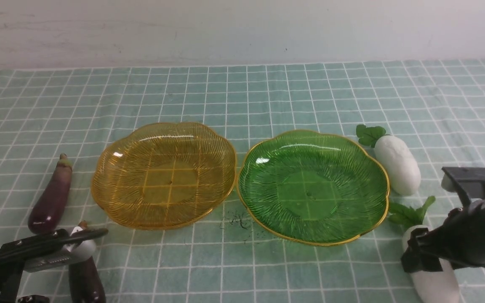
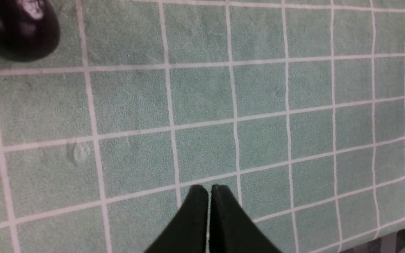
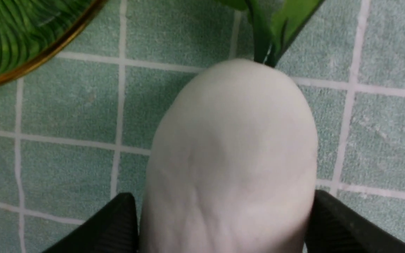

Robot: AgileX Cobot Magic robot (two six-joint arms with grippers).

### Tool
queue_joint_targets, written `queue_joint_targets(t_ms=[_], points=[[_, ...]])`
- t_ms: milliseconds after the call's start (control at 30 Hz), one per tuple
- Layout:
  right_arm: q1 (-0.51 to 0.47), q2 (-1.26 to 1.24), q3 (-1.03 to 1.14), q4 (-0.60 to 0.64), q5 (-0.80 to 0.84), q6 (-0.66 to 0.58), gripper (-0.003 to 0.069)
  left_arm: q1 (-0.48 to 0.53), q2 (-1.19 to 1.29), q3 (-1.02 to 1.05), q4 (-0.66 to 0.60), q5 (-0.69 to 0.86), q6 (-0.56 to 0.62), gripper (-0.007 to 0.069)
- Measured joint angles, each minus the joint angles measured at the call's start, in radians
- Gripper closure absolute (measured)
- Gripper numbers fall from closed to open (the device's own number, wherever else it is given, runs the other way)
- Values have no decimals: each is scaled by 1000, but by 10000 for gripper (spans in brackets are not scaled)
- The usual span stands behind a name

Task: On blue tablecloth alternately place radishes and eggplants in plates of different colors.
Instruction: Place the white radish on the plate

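Radishes [image 1: 397,164], smooth, white and oblong with green leaves, lie right of the ribbed green plate [image 1: 387,185] on the gridded blue tablecloth [image 1: 267,92]; the right claw [image 3: 223,198] straddles the near radish [image 3: 230,140]. Glossy purple eggplants [image 1: 51,198] lie left of the amber plate [image 1: 95,185], by the left claw [image 2: 209,188], set apart

Left claw [image 2: 209,191]: matte black tapered fingers [image 2: 192,218], silver toothed rail [image 1: 44,261]. Right claw [image 3: 225,218]: black ribbed fingers [image 3: 111,228].
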Motion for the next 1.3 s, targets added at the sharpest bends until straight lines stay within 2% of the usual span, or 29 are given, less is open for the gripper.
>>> queue_joint_targets(t_ms=[100,333,400,467,567,600,733,933,1100,1167,1300], points=[[0,0,-17,0,56,0,150,0,0,0,0,0,0,631],[0,0,-167,0,333,0,149,0,0,0,0,0,0,631],[0,-6,-223,15,388,0,149,0,0,0,0,0,0,631],[0,-23,-297,98,413,-22,149,0,0,0,0,0,0,631],[4,-28,-327,187,397,-71,149,0,0,0,0,0,0,631],[24,-29,-336,285,336,-156,149,0,0,0,0,0,0,631],[94,9,-338,416,180,-283,149,0,0,0,0,0,0,631],[149,127,-338,462,-39,-310,149,0,0,0,0,0,0,631],[149,184,-338,474,-102,-311,145,0,0,0,-1,0,0,631],[149,189,-338,474,-102,-311,120,0,0,0,-1,0,0,631],[141,186,-347,469,-96,-311,20,0,0,0,-1,0,0,631]])
